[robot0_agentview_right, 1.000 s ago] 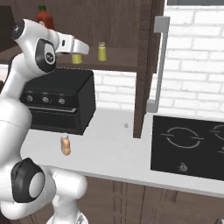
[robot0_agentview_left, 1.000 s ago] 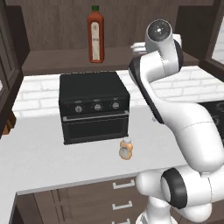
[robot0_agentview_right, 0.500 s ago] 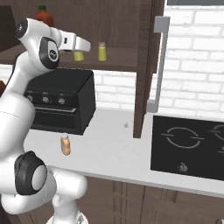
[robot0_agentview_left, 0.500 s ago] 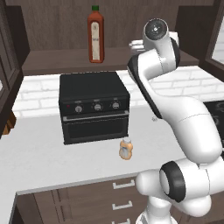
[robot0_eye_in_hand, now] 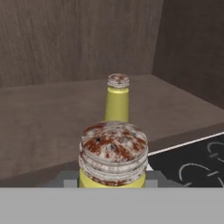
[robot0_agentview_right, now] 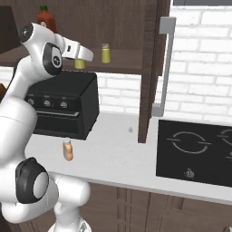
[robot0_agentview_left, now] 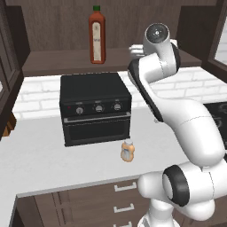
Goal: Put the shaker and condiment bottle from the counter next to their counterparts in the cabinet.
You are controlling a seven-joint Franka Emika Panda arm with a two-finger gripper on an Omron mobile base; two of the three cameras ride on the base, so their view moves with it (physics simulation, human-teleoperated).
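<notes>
My gripper [robot0_agentview_right: 83, 58] is shut on the shaker [robot0_agentview_right: 79, 63], holding it at the cabinet's shelf [robot0_agentview_right: 122, 68]. In the hand view its rusty silver cap [robot0_eye_in_hand: 113, 151] is close up, and the second yellow-green shaker [robot0_eye_in_hand: 117, 98] stands upright just beyond it on the brown shelf [robot0_eye_in_hand: 39, 127]. That second shaker [robot0_agentview_right: 106, 53] is a short way to the right of the held one. The tall red bottle [robot0_agentview_left: 97, 35] stands further left on the shelf. The peach condiment bottle [robot0_agentview_left: 127, 150] stands on the white counter [robot0_agentview_left: 40, 164] in front of the oven.
A black toaster oven [robot0_agentview_left: 95, 108] sits on the counter under the shelf. The cabinet's dark side panel [robot0_agentview_right: 149, 68] drops to the counter right of the shelf, with a black cooktop [robot0_agentview_right: 195, 152] beyond it. Brown drawers [robot0_agentview_left: 88, 204] run below.
The hand has shifted only slightly at the shelf, with the shaker still held; it now sits a touch lower than half a second ago.
</notes>
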